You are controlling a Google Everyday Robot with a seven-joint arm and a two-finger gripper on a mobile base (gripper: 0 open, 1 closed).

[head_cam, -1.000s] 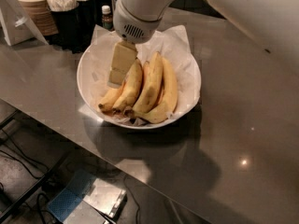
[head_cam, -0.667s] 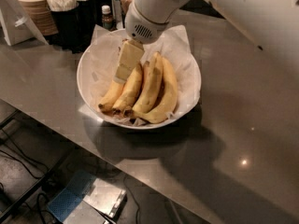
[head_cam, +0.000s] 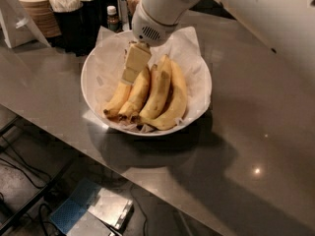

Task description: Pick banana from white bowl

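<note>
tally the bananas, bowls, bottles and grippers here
bananas: 4
bowl: 1
bottle: 1
gripper, over the bowl at the left bananas' upper ends: 1
total: 7

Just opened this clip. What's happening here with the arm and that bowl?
A robot arm reaches down into the white bowl, which sits on a gray counter and holds a few bananas on crinkled paper. The gripper hangs at the upper ends of the leftmost bananas, right against them. Whether it has hold of one cannot be told. All the bananas lie in the bowl, none lifted.
</note>
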